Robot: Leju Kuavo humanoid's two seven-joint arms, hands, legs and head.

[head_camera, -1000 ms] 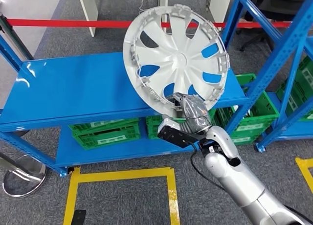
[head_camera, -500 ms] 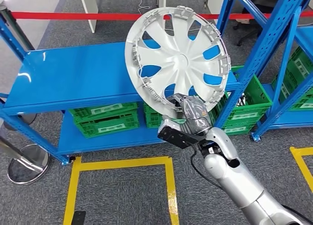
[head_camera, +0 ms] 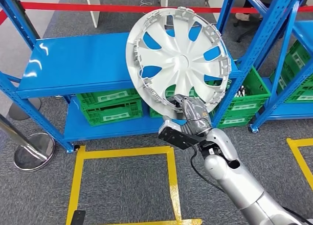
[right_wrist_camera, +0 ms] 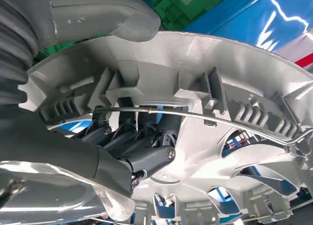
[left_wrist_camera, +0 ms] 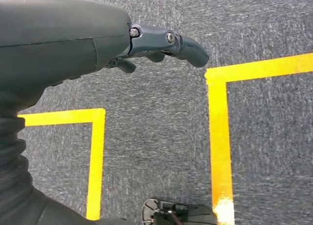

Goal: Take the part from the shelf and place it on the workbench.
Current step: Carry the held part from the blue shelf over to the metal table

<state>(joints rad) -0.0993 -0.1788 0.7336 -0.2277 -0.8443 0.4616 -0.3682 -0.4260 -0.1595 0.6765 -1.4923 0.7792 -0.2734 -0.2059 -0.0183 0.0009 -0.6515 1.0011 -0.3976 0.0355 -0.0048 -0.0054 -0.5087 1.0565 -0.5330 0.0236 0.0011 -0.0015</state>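
The right hand [right_wrist_camera: 122, 137] grips the grey wheel cover's [right_wrist_camera: 207, 68] ribbed rim.

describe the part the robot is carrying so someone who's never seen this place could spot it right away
Start at the long blue shelf with green crates beneath. In front of its right end, the right hand grips the lower rim of a hubcap, held up tilted. It is the one large round silver-grey disc here, with spokes, cut-out openings and clips around its edge.
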